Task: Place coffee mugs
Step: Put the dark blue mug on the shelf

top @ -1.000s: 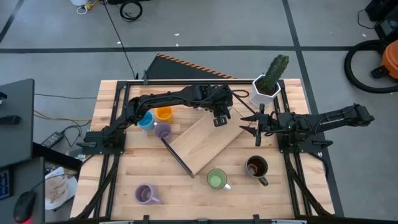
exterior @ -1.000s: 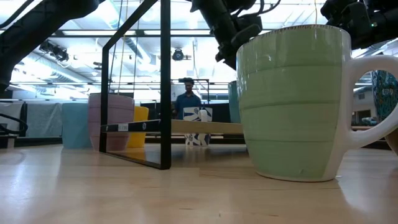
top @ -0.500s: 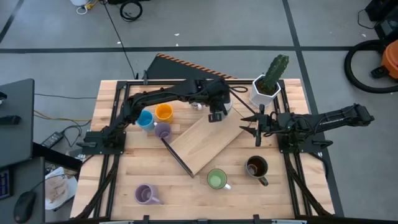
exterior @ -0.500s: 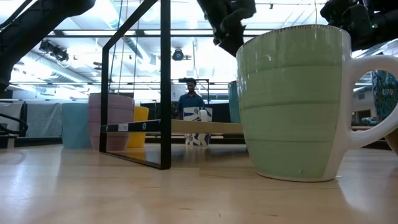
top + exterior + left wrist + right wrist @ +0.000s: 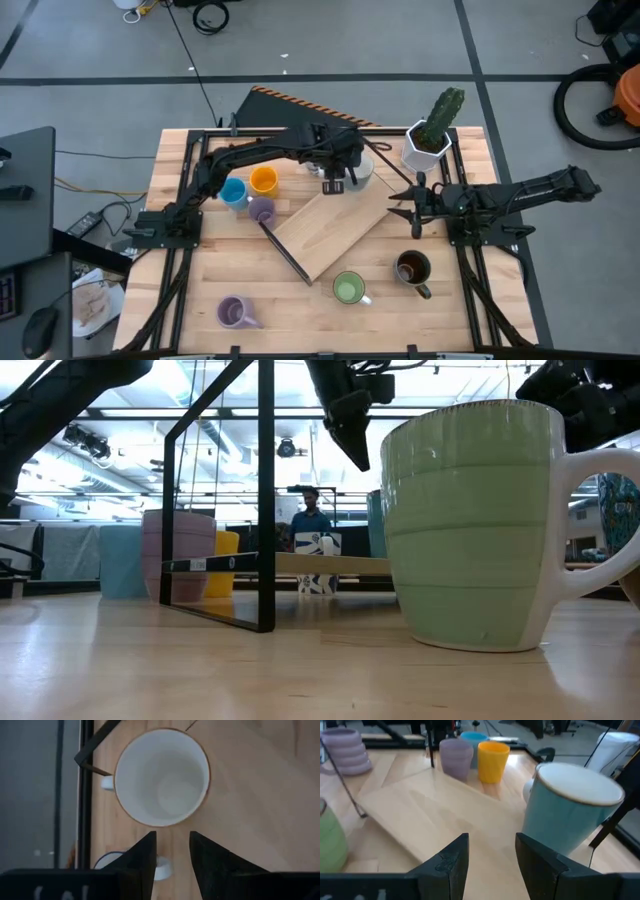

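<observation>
A pale mug (image 5: 359,168) (image 5: 161,775) stands upright on its base by the wooden board's far corner; in the right wrist view it looks light blue outside (image 5: 570,815). My left gripper (image 5: 334,184) (image 5: 172,837) hangs open above it, a little to its left, with nothing between its fingers. Blue (image 5: 233,192), orange (image 5: 263,181) and lilac (image 5: 261,209) mugs stand together at the left. Green (image 5: 348,289), dark brown (image 5: 412,268) and a second lilac mug (image 5: 233,312) stand near the front. My right gripper (image 5: 411,207) (image 5: 492,845) waits open at the right.
A tilted wooden board (image 5: 330,225) with a black metal frame (image 5: 285,250) lies mid-table. A white pot with a cactus (image 5: 430,140) stands at the far right. Part of another white thing (image 5: 110,860) shows below my left fingers. A person (image 5: 308,520) stands in the room beyond.
My left gripper has risen and drawn back toward the table's left and far edge, away from the pale mug, rolling at the wrist as it went. The pale mug stays standing where it was.
</observation>
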